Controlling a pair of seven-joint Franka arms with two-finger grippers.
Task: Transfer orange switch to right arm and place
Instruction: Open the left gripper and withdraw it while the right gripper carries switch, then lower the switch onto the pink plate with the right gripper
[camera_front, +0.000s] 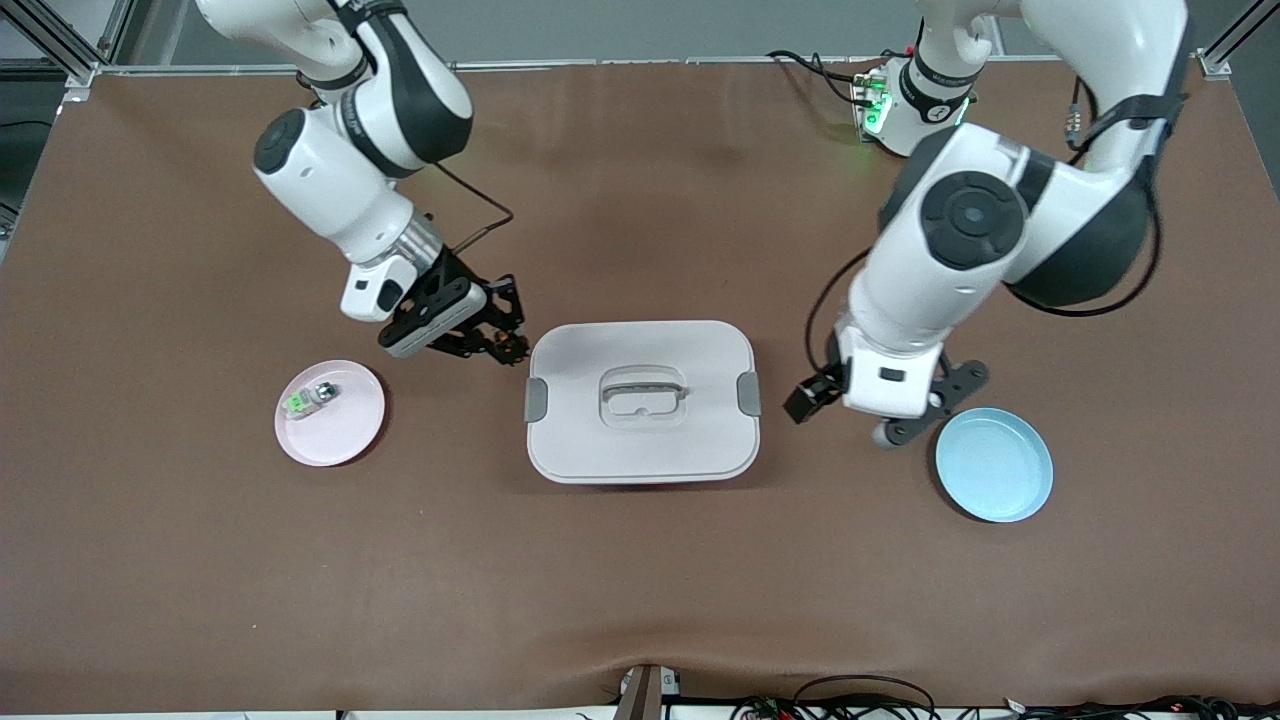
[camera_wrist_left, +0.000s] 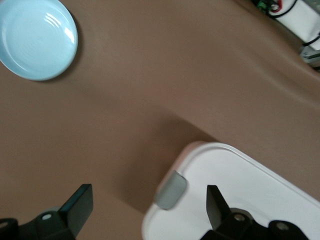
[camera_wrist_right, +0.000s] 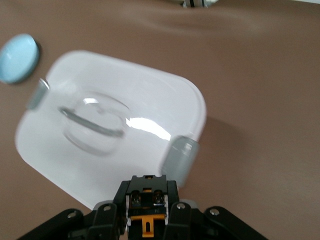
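My right gripper (camera_front: 503, 345) is shut on the orange switch (camera_wrist_right: 147, 223), a tiny black block with an orange face. It holds the switch well above the table, beside the white box's edge at the right arm's end. The gripper (camera_wrist_right: 148, 194) and the switch fill the lower edge of the right wrist view. My left gripper (camera_front: 850, 420) is open and empty. It hangs high over the table between the white box and the blue plate. In the left wrist view its fingers (camera_wrist_left: 79, 205) stand wide apart around the box's corner.
A white lidded box (camera_front: 600, 450) with a handle and grey latches sits mid-table. A pink plate (camera_front: 345, 435) toward the right arm's end holds a small green-faced block (camera_front: 305, 400). An empty blue plate (camera_front: 994, 464) lies toward the left arm's end.
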